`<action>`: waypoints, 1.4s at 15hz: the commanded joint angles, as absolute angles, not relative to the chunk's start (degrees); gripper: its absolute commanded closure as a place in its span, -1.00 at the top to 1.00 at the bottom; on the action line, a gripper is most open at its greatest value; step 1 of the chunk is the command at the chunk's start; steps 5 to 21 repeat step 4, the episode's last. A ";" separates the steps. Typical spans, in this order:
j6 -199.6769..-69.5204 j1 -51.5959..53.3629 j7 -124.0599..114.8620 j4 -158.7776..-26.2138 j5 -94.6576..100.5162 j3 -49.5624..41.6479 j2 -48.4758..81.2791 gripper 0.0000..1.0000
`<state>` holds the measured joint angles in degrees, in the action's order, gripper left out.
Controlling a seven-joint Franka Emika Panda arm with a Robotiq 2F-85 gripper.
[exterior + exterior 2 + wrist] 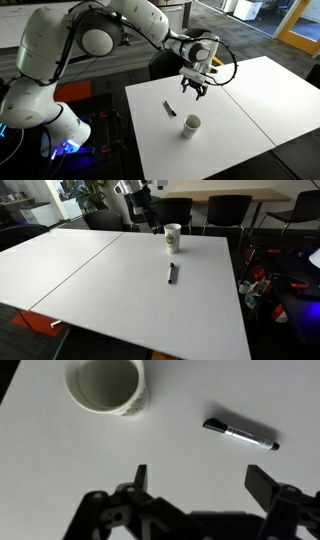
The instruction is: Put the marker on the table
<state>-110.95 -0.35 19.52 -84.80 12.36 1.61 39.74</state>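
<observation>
The marker (169, 107) is a thin black pen lying flat on the white table (250, 100). It also shows in an exterior view (172, 273) and in the wrist view (240, 434). My gripper (193, 89) hangs open and empty above the table, apart from the marker. In the wrist view its two fingers (200, 480) are spread wide with only bare tabletop between them, and the marker lies beyond the fingertips to the right. In an exterior view the gripper (140, 202) is at the table's far edge.
A small white-grey cup (191, 125) stands upright near the marker; it also shows in an exterior view (172, 238) and in the wrist view (107, 386). Dark chairs (228, 213) line the far side. The table seam (80, 265) runs diagonally.
</observation>
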 commanded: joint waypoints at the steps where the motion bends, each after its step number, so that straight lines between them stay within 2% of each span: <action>1: -110.84 -0.32 19.45 -84.85 12.39 1.62 39.62 1.00; 21: -110.91 -0.33 19.44 -85.02 12.42 1.55 39.59 1.00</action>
